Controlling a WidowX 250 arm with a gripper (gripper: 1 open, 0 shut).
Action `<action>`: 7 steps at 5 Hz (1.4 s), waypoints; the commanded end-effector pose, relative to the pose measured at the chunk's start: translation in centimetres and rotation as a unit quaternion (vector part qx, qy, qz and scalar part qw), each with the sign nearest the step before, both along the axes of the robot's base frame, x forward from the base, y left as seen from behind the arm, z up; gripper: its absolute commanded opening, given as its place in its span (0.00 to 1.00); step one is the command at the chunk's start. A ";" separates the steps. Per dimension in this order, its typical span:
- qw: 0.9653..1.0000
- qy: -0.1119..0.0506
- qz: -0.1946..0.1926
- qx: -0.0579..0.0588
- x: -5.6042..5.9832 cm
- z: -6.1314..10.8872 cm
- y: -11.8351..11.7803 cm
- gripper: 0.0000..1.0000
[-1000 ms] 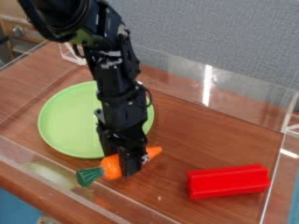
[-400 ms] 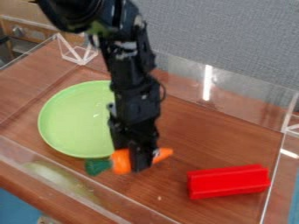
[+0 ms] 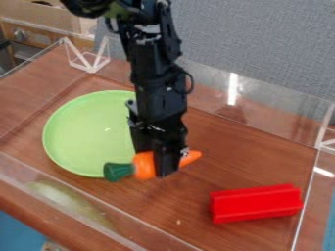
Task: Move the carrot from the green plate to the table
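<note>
Half done, I judge: gripper (image 3: 160, 165) clamps the carrot (image 3: 147, 167), held beside the green plate (image 3: 81, 129) rim above the table (image 3: 249, 137); setting down and release remain

The table (image 3: 53, 93) is reddish-brown wood with visible grain under a glossy finish that throws pale reflections. Clear acrylic walls (image 3: 268, 103) border it, smooth and shiny, with bright glints along their edges. The green plate (image 3: 81, 132) looks like smooth lime plastic with a soft sheen. The carrot (image 3: 135, 168) appears to be matt orange plastic with a dark green stub. The red block (image 3: 257, 204) is smooth plastic, slightly glossy on top. The arm and its claw (image 3: 163, 169) are black, mostly matt, seemingly plastic and metal.
</note>
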State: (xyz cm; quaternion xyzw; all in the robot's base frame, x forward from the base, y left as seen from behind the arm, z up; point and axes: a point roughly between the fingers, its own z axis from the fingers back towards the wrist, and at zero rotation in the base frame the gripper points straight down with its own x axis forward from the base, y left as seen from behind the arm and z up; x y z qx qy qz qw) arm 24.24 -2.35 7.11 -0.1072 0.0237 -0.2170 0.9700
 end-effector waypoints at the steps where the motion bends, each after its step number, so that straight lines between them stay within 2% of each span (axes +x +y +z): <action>1: 1.000 -0.010 -0.009 -0.011 -0.7 0.6 -0.9 0.00; 2: 1.000 -0.011 -0.001 -0.016 -0.7 1.0 -0.4 1.00; 3: 1.000 -0.020 0.012 -0.019 -0.6 2.1 0.5 1.00; 4: 0.999 -0.045 0.010 -0.026 -0.5 4.3 2.1 1.00; 5: 0.997 -0.074 0.014 -0.025 -0.4 7.7 5.0 1.00; 6: 0.996 -0.079 0.041 -0.005 -0.5 9.9 8.0 1.00; 7: 0.994 -0.086 0.070 0.026 -0.3 11.0 11.0 1.00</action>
